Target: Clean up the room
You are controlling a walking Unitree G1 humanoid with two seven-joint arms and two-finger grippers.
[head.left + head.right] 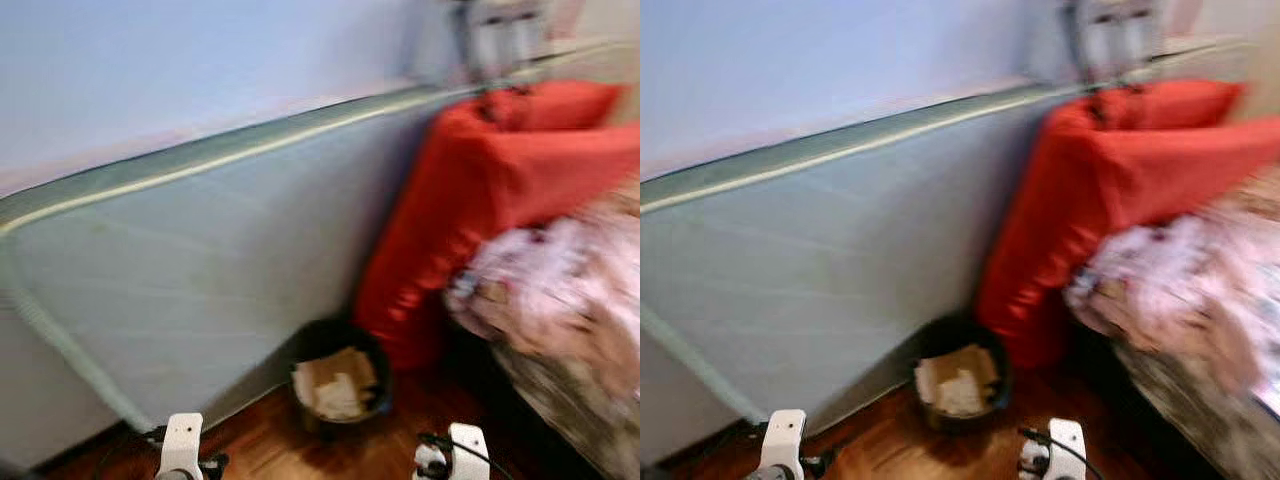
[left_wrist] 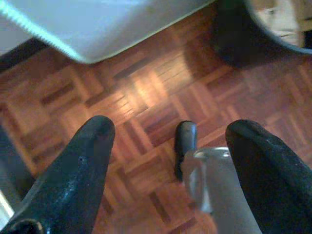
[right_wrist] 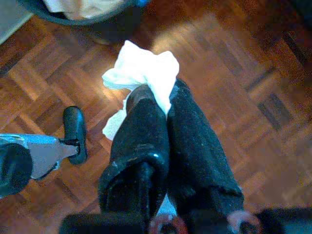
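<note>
A dark round waste bin (image 1: 338,380) with crumpled paper inside stands on the parquet floor against a pale upright mattress (image 1: 190,280). In the right wrist view my right gripper (image 3: 163,105) is shut on a crumpled white tissue (image 3: 144,73), held over the floor just short of the bin (image 3: 83,12). My left gripper (image 2: 170,131) hangs open above bare parquet, with the bin's rim (image 2: 273,29) at the picture's corner. The tops of both wrists (image 1: 180,445) (image 1: 465,450) show at the lower edge of the eye views.
A red cushion or cover (image 1: 480,190) leans beside the bin. A bed with a pink flowered quilt (image 1: 560,290) fills the right side. Wooden parquet (image 2: 146,92) lies in front of the mattress. The eye views are blurred.
</note>
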